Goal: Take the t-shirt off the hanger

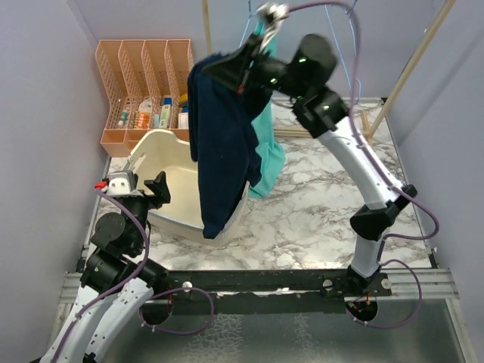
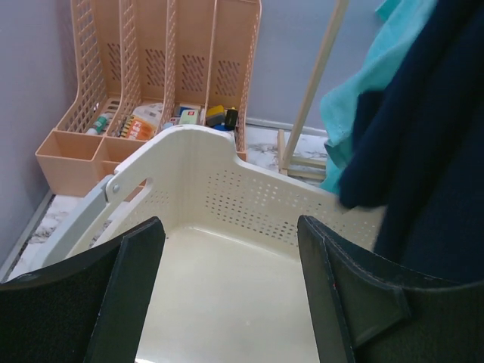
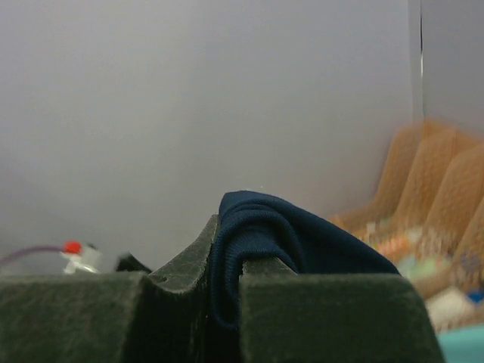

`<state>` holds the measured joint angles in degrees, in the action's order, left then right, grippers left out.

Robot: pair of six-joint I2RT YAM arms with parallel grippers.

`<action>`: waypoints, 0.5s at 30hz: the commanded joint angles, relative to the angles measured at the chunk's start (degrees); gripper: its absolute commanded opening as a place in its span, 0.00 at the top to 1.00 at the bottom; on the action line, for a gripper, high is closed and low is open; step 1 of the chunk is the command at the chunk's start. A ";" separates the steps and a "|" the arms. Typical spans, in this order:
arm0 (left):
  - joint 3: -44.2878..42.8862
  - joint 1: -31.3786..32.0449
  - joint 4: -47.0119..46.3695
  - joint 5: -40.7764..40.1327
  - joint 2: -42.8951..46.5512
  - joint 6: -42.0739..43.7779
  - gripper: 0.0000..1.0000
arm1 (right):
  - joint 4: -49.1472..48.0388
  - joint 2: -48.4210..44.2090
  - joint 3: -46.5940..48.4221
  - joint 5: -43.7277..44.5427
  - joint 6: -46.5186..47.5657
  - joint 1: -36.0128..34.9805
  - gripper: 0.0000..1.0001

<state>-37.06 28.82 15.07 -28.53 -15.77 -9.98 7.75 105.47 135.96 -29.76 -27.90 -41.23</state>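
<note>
High above the worktop [image 1: 318,219], navy t-shirt [image 1: 219,144] hangs, top fold pinched in right tool [image 1: 210,68]; hem seems to reach white basket [image 1: 155,140]. Teal garment [image 1: 268,151] just behind. Left tool [image 2: 229,242] wide, empty, over basket.

— Where did the top camera sit?
— Above and behind the arm bases [image 1: 361,286], looking down and forward across the marble table [image 1: 318,219]; far enough off to hold the right arm whole.
— And the wrist cameras?
— The left one looked forward between its own fingers [image 2: 128,302], close over the cream basket [image 2: 227,197], toward the orange file rack [image 2: 151,76] at the back; the right one rode high, pressed close against the navy t-shirt [image 3: 287,234], facing the left wall with the rack blurred at its right edge; basket, rack and shirt all showed from the top as well.
</note>
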 commanded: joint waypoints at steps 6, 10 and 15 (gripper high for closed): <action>0.76 -0.60 -1.37 0.27 1.23 0.34 0.26 | 29.81 4.92 -14.26 5.15 14.40 -6.80 0.93; 0.91 -0.69 -1.42 0.48 0.86 0.22 0.25 | 33.75 1.83 -19.85 6.62 16.55 -6.93 0.62; 1.31 -0.69 -2.96 5.68 -1.98 0.83 0.22 | 33.53 -7.82 -28.87 10.50 17.71 -6.93 0.34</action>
<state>-36.40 28.47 14.55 -27.75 -15.00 -9.91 40.75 109.73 112.16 -24.14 -13.10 -48.62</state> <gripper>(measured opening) 0.773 0.585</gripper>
